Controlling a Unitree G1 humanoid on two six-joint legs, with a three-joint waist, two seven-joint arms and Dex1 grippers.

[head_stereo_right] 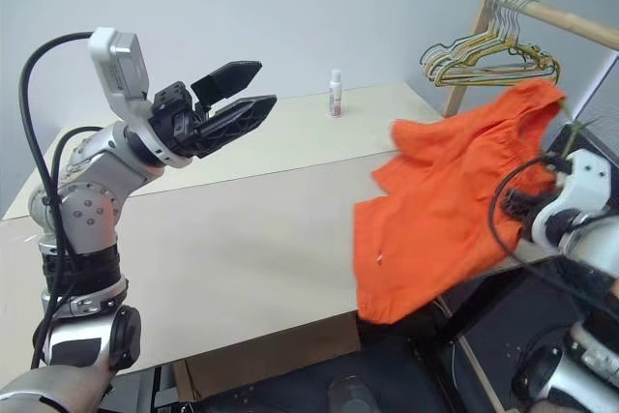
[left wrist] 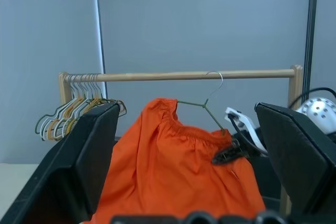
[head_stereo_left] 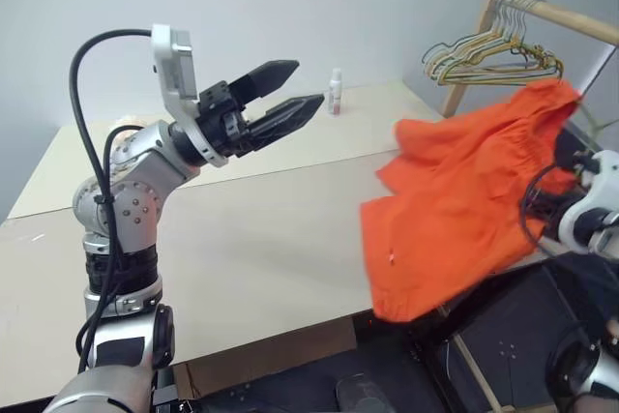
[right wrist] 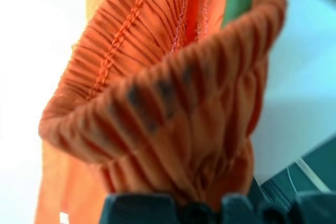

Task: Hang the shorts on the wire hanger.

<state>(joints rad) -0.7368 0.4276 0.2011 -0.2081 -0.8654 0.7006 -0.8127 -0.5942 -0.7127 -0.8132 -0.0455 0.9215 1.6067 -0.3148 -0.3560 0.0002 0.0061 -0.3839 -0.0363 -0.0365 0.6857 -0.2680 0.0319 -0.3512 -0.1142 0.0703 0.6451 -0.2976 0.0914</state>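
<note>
While shorts (head_stereo_left: 464,191) hang bunched off desk (head_stereo_left: 242,239) edge, right gripper (left wrist: 231,153) fingers pinched shut on gathered waistband beside wire hanger (left wrist: 202,103). Hanger threaded into waistband, hook at wooden rail (left wrist: 178,75), whether resting on it unclear. Left gripper (head_stereo_left: 290,94) raised over desk, fingers wide apart, holding nothing. Step judged: settling shorts on hanger. Next: spread waistband along wire, let go without dragging shorts off.

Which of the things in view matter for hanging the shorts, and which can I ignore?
In the job:
- shorts, held by the shut right gripper
- wire hanger, inside the waistband
- left gripper, open, holding nothing

Lying about:
- bunch of hangers on the wooden rail
- small bottle on the table
</note>
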